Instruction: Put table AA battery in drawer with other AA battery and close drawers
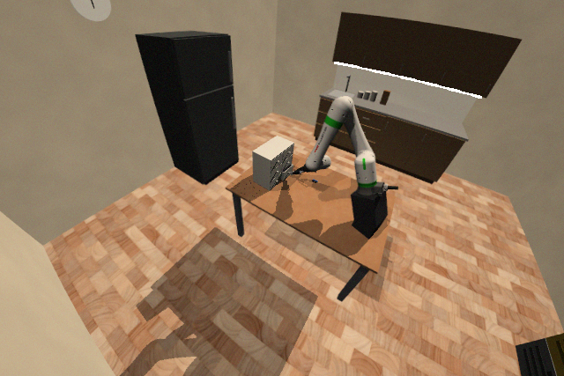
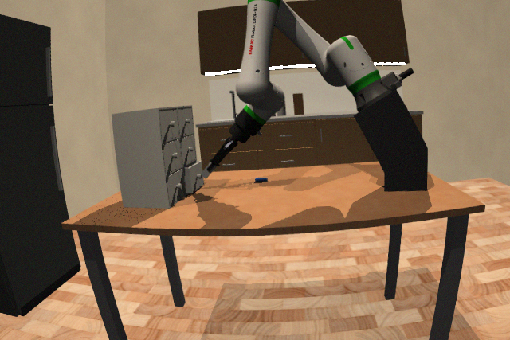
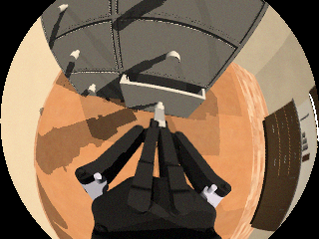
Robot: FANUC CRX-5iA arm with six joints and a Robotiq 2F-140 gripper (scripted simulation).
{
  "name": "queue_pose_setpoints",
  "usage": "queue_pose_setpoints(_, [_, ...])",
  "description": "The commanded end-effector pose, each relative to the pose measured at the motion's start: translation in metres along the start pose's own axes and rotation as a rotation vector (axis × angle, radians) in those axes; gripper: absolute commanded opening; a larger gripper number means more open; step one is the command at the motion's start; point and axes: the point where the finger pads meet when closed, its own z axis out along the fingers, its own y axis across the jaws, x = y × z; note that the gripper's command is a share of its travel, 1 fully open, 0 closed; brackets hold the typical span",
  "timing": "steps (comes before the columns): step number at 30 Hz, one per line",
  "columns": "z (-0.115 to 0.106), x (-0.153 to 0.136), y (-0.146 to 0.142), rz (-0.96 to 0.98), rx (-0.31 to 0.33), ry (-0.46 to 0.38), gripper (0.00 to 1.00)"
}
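Claw (image 1: 294,173) (image 2: 206,173) (image 3: 158,115) closed on nothing, we had its tips at the partly open drawer's (image 2: 192,177) (image 3: 161,97) front, probably to push it in, while the battery (image 1: 315,180) (image 2: 260,180) lay on the surface (image 1: 300,208) (image 2: 288,200) (image 3: 194,134), oddly enough.

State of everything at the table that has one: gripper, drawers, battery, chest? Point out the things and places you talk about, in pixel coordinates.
Gripper (image 2: 205,174) (image 3: 158,115): shut, nothing held, tips at the open drawer's handle.
Lower drawer farther from the exterior camera (image 2: 194,177) (image 3: 159,99): partly out.
Other five drawers: look pushed in.
Blue battery (image 1: 315,180) (image 2: 260,180): lying on the table, outside the chest.
Chest (image 1: 262,170) (image 2: 138,159): upright.
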Motion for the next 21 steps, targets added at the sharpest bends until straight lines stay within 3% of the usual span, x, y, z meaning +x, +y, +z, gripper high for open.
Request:
queue_pose_setpoints(1, [0.002,0.002,0.0,0.0,-0.001,0.0,0.0])
queue_pose_setpoints(21, [0.013,0.013,0.0,0.0,-0.001,0.0,0.0])
